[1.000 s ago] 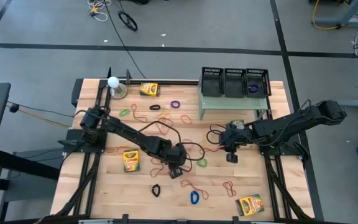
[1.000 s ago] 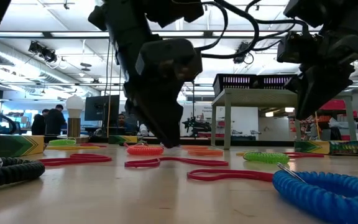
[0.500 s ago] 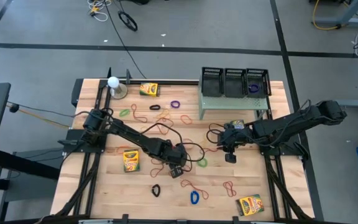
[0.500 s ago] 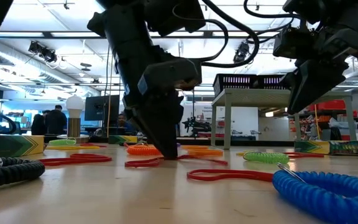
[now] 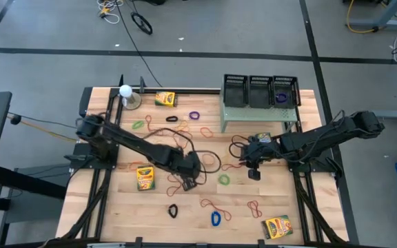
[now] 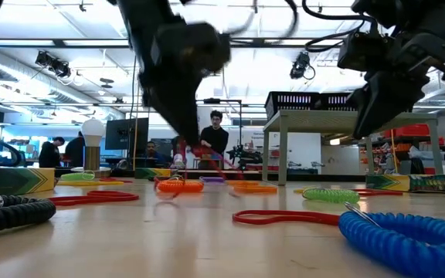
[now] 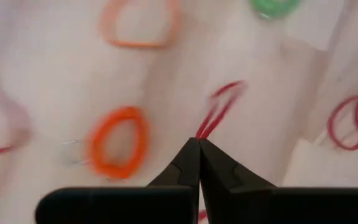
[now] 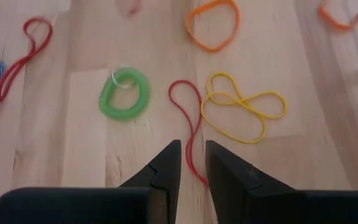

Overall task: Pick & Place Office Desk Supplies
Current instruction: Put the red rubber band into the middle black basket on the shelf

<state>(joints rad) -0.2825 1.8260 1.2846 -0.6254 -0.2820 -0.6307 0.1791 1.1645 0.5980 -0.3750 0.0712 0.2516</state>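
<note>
The left arm reaches in a long diagonal from its base near the white ball on a stand toward the middle of the table. Its left gripper is tipped downward, fingers pressed together and pinching one end of a red rubber-band loop; the loop trails away from the fingertips, lifted off the wood. An orange coil ring lies just beside that loop. In the high view the pinch sits well to the left of a green coil ring.

The right arm stretches inward from the opposite side, below the pale green shelf, which carries three black mesh trays. Its right gripper hovers over the wood with fingers slightly apart, holding nothing, above a second red loop beside a yellow loop.
</note>
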